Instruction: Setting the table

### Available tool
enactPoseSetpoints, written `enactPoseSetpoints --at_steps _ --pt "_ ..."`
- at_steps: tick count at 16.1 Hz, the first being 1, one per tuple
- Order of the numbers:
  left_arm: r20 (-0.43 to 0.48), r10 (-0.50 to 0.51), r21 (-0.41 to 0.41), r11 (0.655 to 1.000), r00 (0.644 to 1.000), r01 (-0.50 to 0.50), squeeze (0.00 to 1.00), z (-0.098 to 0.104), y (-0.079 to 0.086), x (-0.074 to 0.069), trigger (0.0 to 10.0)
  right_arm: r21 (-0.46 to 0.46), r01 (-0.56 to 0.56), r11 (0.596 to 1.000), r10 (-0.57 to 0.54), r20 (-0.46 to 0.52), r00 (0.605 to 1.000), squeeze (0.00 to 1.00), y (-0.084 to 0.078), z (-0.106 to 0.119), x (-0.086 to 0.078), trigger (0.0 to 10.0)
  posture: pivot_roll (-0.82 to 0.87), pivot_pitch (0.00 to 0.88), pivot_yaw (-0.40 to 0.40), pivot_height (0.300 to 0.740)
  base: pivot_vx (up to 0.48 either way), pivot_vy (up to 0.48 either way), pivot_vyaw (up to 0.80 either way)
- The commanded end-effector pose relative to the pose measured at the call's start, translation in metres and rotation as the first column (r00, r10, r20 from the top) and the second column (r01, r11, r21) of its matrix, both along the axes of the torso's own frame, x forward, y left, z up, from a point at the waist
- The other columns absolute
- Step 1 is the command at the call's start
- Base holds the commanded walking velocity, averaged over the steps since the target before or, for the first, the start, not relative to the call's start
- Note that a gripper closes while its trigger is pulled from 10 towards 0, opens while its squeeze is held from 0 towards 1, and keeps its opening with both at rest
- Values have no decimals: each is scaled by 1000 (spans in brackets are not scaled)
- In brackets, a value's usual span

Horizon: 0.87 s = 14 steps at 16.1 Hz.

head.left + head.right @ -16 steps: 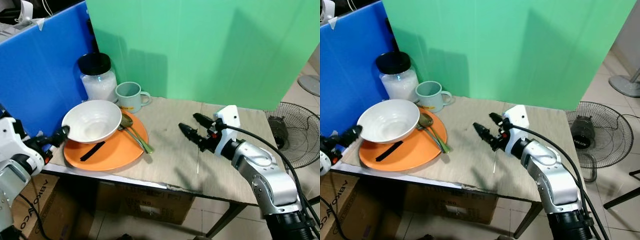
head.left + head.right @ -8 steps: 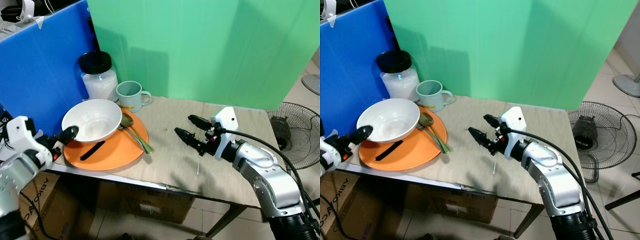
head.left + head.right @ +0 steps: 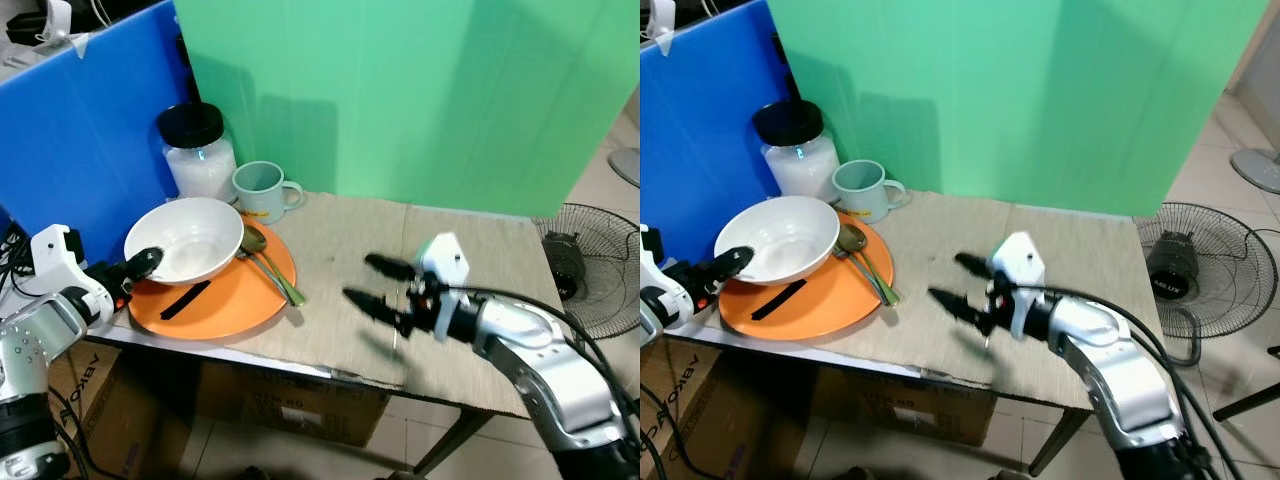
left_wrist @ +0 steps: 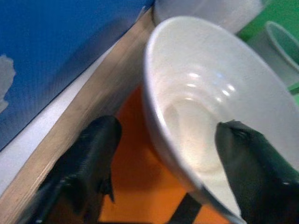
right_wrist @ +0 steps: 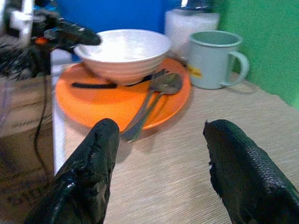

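The white ceramic bowl sits on the round orange plastic plate at the counter's left end, near its front edge, stacked there with a metal spoon and fork and a flat black strip, apparently waiting to be laid out. The left gripper has its jaws spread across the bowl's near-left rim: in the left wrist view one finger lies inside the bowl and the other outside by the plate, not yet pinched, which looks like the set-up for lifting the bowl by its wall.

The right gripper hovers over the bare beige counter toward its front edge, jaws wide apart and empty, pointing at the plate; the bowl is well apart from it.

A pale green mug and a black-lidded glass jar of white grains stand at the counter's back left corner.
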<state>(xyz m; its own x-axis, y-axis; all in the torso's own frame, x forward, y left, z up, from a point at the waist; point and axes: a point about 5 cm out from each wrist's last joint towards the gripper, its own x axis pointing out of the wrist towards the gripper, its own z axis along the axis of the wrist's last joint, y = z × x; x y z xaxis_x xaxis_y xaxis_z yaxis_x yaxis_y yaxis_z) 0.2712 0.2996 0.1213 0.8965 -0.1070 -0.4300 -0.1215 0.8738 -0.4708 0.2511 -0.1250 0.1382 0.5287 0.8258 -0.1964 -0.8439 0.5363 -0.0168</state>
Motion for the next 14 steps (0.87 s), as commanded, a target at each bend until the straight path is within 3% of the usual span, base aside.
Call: enactPoseSetpoints --at_steps 1,7,14 --pt "0 -1 6 1000 1000 1 0 1 1 2 0 -2 -36 999 36 9 999 0 3 2 -3 10000 -22 0 65 740 0 0 0" --pt "-7 -35 -18 999 999 35 0 -4 -3 8 0 -26 -57 998 58 11 998 0 3 0 -6 10000 -22 0 66 740 0 0 0" --pt "-38 -21 -9 1000 999 20 0 -9 -4 4 0 -29 -59 998 59 20 998 0 5 -1 -5 10000 -17 0 65 740 0 0 0"
